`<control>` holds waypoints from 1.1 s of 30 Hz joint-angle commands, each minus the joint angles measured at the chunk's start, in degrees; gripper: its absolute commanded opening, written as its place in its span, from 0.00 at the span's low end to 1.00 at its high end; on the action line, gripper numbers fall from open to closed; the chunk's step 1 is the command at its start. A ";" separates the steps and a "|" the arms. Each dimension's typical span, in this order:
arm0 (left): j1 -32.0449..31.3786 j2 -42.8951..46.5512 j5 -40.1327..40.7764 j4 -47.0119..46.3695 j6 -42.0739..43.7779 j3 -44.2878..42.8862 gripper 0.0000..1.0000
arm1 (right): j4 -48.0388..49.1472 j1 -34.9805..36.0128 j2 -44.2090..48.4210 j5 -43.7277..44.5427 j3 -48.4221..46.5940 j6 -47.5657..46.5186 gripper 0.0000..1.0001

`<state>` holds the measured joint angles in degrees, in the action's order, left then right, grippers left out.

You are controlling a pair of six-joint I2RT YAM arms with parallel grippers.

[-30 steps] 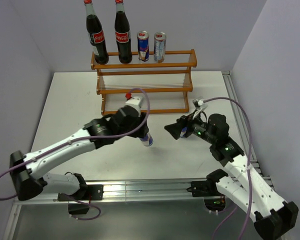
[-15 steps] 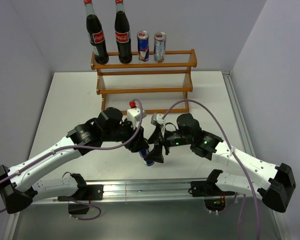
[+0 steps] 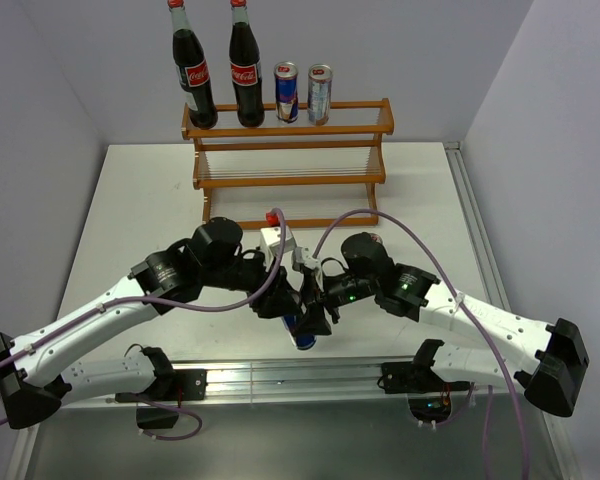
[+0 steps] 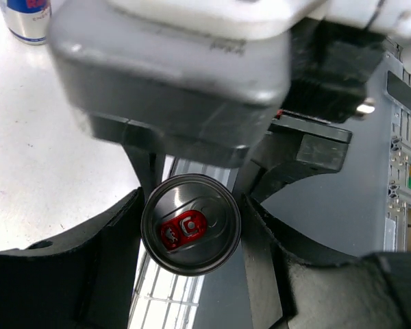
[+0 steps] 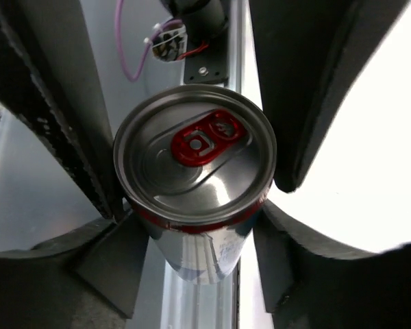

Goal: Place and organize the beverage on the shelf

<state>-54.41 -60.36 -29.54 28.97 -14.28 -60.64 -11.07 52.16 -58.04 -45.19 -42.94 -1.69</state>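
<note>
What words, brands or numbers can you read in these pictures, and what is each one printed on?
"Coca-Cola": label of the left bottle.
"Coca-Cola": label of the right bottle.
Too small to read: print on the left can and right can on the shelf.
Blurred: side print on the held can.
Cropped, unreadable: red letters on the standing can.
</note>
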 commanded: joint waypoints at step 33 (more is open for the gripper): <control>5.97 6.84 70.42 7.77 -12.44 -5.63 1.00 | 31.56 -6.09 2.41 68.85 -1.07 5.47 0.00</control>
<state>-51.09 -53.49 39.64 38.04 -25.23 -66.74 8.56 49.32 -57.34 16.93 -40.49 4.51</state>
